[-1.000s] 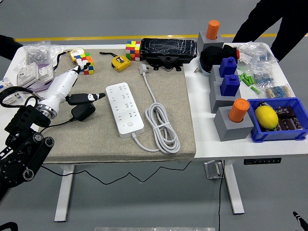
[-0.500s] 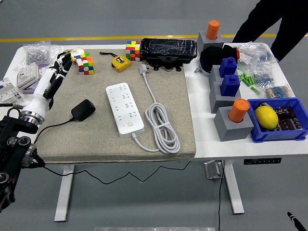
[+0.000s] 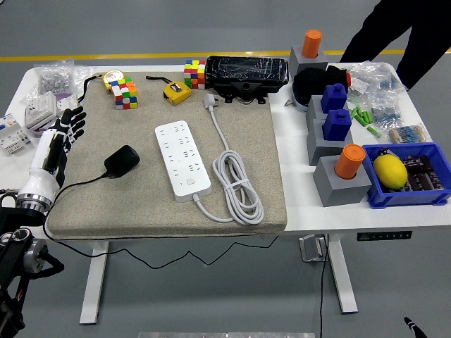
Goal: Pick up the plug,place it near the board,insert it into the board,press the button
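Plug (image 3: 122, 161) lies ungrasped on the mat, left of the board (image 3: 182, 160). We see the left hand (image 3: 65, 129) spread empty nearby. Pick-up pending: we must reach and grasp.

left hand (image 3: 65, 130) open above mat's left edge, black plug (image 3: 122, 160) beside white board (image 3: 182, 160)

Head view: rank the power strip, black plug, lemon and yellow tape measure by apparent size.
1. Power strip, clearly largest.
2. Lemon and black plug look about alike; not ranked.
3. Yellow tape measure, smallest, though farther from the camera.
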{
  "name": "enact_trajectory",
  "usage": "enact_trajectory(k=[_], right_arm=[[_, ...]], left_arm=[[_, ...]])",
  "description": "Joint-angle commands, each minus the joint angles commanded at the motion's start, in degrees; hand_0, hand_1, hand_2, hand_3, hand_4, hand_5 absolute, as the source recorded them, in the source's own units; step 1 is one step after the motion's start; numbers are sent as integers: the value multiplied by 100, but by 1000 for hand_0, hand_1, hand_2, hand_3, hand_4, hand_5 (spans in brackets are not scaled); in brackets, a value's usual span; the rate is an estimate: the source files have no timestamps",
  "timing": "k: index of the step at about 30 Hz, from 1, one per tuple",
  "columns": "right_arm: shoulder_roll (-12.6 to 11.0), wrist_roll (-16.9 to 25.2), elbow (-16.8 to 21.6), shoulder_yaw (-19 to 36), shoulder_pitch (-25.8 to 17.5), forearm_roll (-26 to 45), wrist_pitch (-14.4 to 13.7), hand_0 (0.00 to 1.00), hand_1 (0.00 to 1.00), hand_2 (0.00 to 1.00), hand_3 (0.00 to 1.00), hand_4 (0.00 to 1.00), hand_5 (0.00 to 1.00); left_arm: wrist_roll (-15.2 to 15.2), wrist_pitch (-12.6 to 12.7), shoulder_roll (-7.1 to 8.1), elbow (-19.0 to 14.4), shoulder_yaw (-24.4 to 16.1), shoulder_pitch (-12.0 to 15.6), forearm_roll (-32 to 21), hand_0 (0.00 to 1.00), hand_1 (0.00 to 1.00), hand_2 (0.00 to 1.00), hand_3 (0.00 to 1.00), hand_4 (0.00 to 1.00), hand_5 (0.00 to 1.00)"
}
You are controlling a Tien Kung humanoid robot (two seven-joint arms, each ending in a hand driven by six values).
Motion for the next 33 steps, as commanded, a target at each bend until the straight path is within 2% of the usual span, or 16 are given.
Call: enact_trajectory(k=[13,28,29,33], right_arm=[[28,-1,0,42,-46,-59,9,786,739,724,780,998,949],[19,-13,0,33,160,-15,2,787,740,725,780,998,958],[19,-12,0,33,167,-12,2,789,739,726,781,998,966],[19,-16,0,31,207,-1,-2,789,739,726,781,998,966]], left_arm=[[74,128,-110,-82,-115,65,376,844,887,863,845,998,975],[125,111,-125,-109,-95,-59,513,838,884,862,846,998,951],[127,113,-132,-118,-92,-60,523,838,886,865,847,998,838],[132,123,-183,-146,-77,-74,551,838,886,865,847,998,838]])
